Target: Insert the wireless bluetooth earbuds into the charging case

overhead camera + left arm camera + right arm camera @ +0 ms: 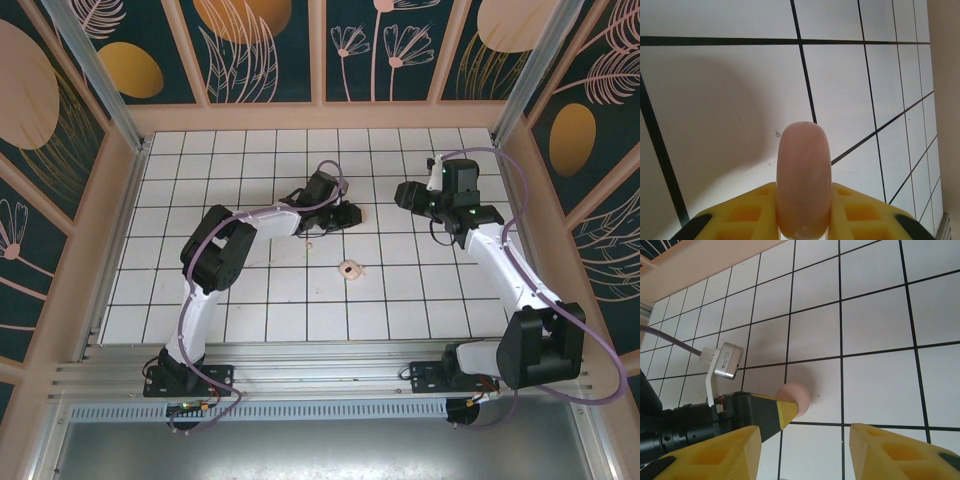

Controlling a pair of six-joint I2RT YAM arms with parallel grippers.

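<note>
Left pincer [804, 202] opening around pink case [804, 165], low over worktop [260, 300], 9 o'clock from right pincer [805, 435], spread, empty. Case seemingly closed: hold level, pry gently at rim.

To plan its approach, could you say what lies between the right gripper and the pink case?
Only bare tile and a black line separate the right gripper from the pink case, in the right wrist view.

The charging case [804, 170] sits in the left jaws, behind the ring piece [350, 268].
</note>
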